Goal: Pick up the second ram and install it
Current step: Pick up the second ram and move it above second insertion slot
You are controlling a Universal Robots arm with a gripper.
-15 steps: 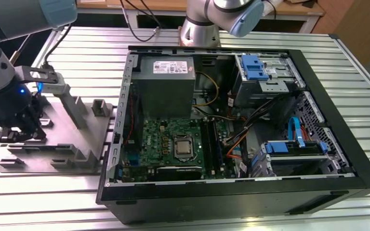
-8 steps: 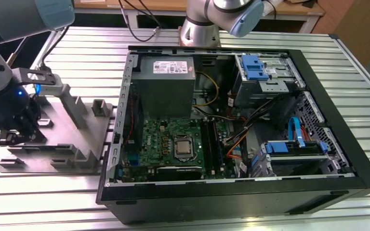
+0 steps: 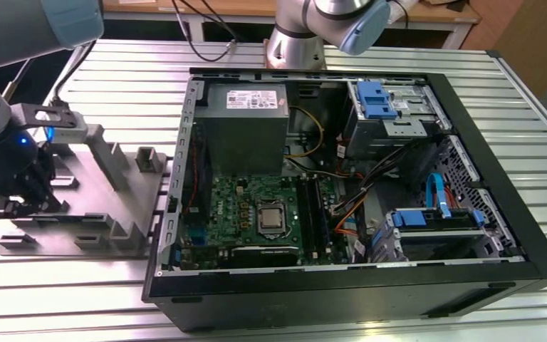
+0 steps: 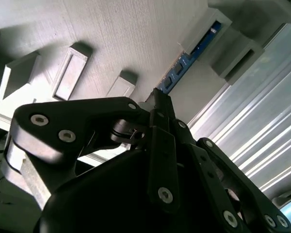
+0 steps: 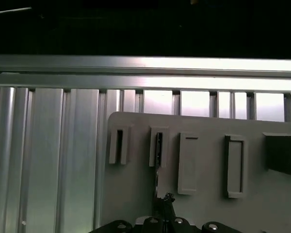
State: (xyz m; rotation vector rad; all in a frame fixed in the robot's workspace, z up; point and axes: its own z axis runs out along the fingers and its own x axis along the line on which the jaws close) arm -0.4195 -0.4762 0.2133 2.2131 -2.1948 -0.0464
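The second ram [image 4: 186, 60] is a thin blue-green stick standing on edge in the slots of a grey holder plate [image 3: 112, 206]. It also appears as a dark edge in a slot [image 5: 158, 148] in the first wrist view. My gripper [image 3: 12, 206] is low over that plate, at the exterior view's left, well away from the computer. Its fingers are drawn together at about the stick's middle, and the tips [image 5: 165, 198] sit right on the stick's line. The long black slots [image 3: 313, 214] lie beside the green motherboard [image 3: 240, 206] in the open case.
The open computer case [image 3: 530, 242] lies on a ribbed aluminium table [image 3: 112, 64]. Inside are a grey power-supply box [image 3: 245, 114], blue drive cages [image 3: 387, 100] and loose cables [image 3: 387, 178]. A second arm's base [image 3: 298, 43] stands behind the case. The holder plate has several upright posts [image 3: 112, 164].
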